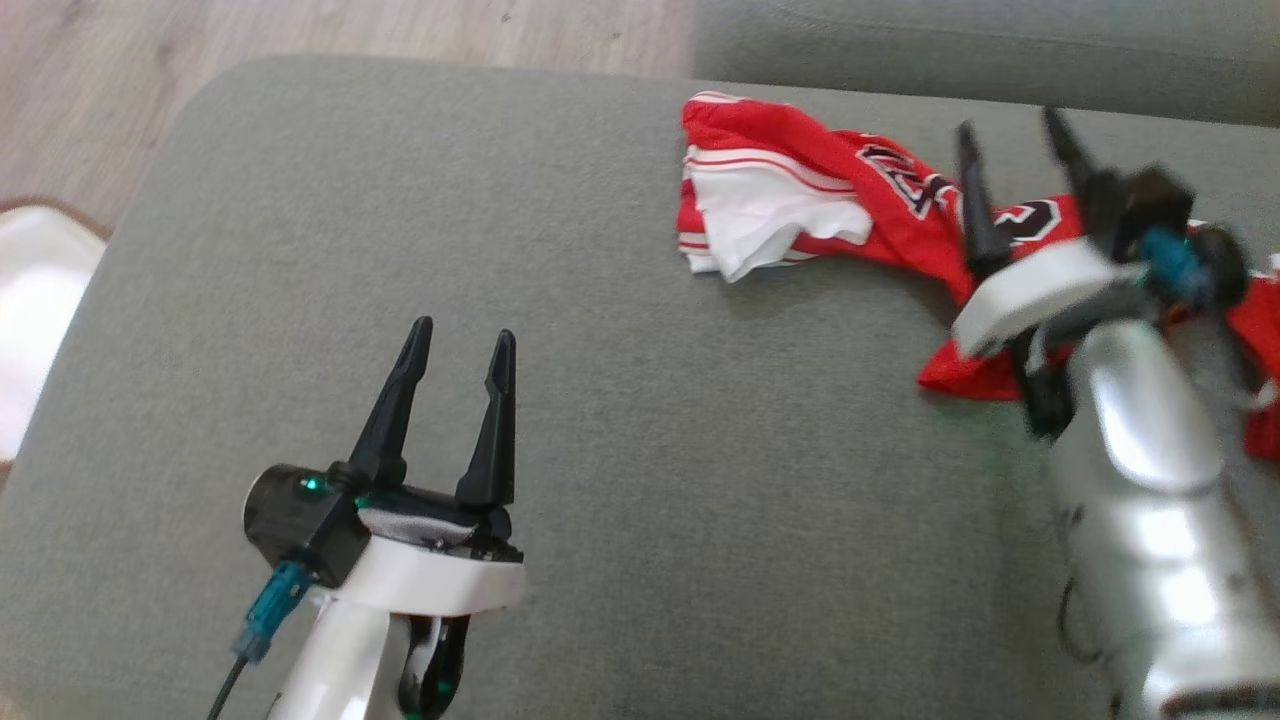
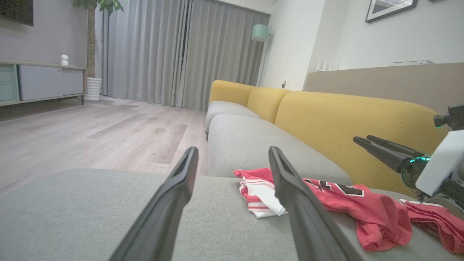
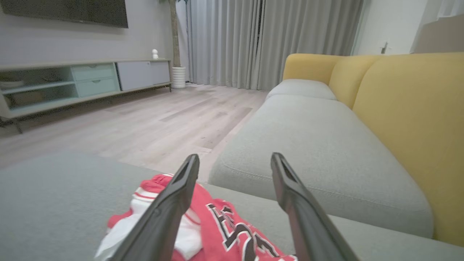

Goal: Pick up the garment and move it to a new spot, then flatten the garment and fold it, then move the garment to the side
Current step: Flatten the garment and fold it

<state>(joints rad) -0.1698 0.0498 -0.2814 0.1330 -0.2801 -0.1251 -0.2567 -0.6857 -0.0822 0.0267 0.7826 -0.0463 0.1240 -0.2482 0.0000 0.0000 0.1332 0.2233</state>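
Note:
The garment, a red jersey with white panels and dark lettering, lies crumpled on the grey sofa cushion at the upper right of the head view. My right gripper hovers over its right part, open, nothing between its fingers; the arm hides some cloth. In the right wrist view the garment lies below the spread fingers. My left gripper stands open over bare cushion at the lower left, well apart from the jersey. The left wrist view shows the garment ahead and to the right.
Wooden floor lies beyond the cushion's far left edge. A second grey cushion adjoins at the top right. Yellow backrests rise behind the seat. A white object sits at the left edge. Bare cushion spreads between the arms.

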